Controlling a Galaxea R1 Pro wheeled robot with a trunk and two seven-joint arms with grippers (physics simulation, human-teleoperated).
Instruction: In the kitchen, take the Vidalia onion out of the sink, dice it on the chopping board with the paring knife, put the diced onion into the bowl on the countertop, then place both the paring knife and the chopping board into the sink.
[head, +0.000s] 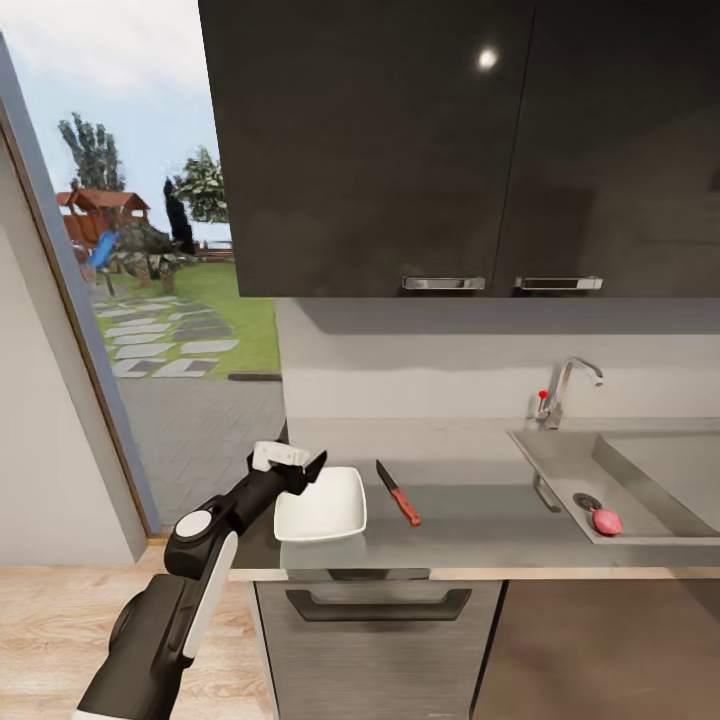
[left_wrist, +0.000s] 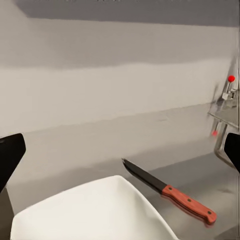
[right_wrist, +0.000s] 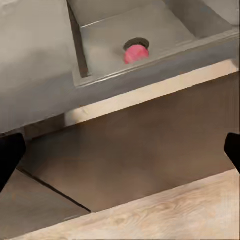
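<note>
Head view: pink onion (head: 606, 521) by sink (head: 560, 462) drain | left end effector (head: 292, 466) released | right released

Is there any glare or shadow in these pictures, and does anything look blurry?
Head view: a bright light spot glints on the glossy upper cabinet, whose underside shades the backsplash, and the bowl reflects faintly in the countertop. Left wrist view: the paring knife looks sharp, with a dark band of shadow along the wall's top. Right wrist view: the onion in the sink looks soft-edged.
</note>
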